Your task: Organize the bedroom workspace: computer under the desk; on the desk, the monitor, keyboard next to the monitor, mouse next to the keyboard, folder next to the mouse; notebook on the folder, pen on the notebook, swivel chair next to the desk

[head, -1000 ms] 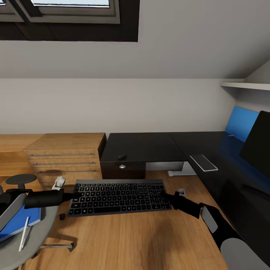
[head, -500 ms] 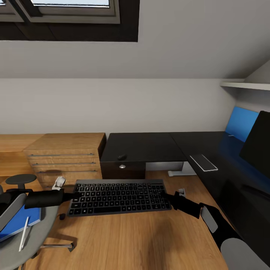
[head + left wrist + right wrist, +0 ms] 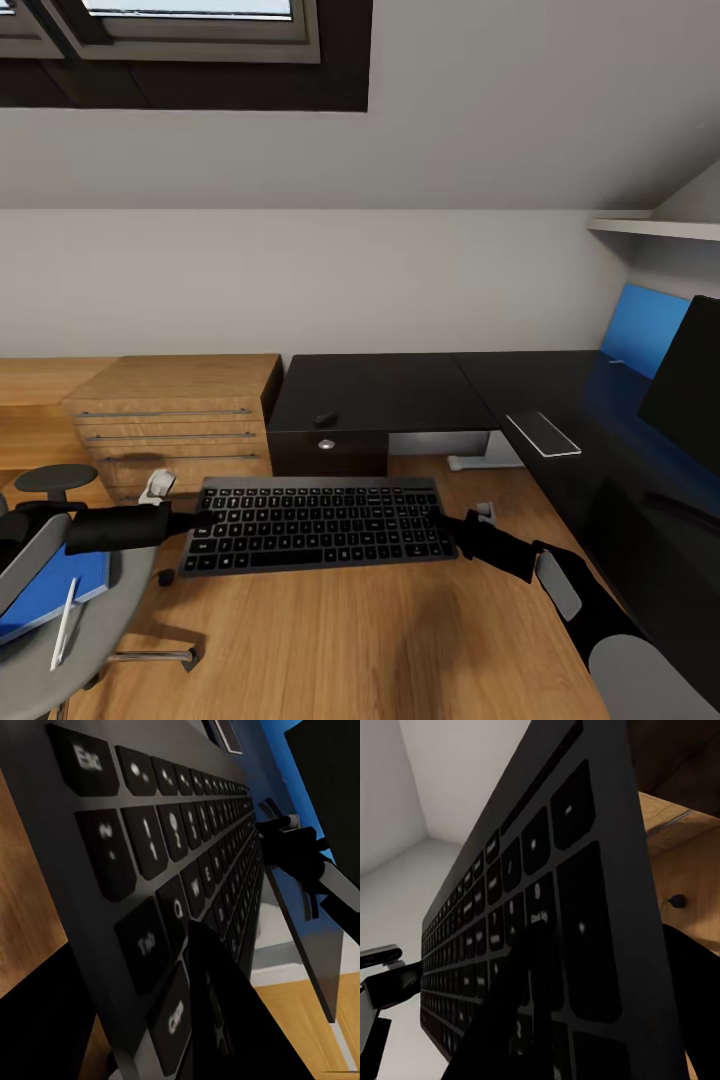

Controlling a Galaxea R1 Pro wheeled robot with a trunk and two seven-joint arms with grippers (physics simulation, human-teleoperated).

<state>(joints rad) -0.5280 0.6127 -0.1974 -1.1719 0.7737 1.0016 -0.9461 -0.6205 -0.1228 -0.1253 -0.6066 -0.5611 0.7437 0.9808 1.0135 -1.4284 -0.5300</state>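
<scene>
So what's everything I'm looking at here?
keyboard: one, dark grey with black keys, held up over the wood floor between both grippers
mouse: one, dark, on the desk
desk: one, black, L-shaped, along the back wall and the right side
monitor: one, black, on the desk at right
folder: one, blue, on the chair seat
pen: one, pale, lying on the folder
chair: one, grey, lower left
dresser: one, light wood, left of the desk
left gripper: black, clamped on the keyboard's left end
right gripper: black, clamped on its right end
</scene>
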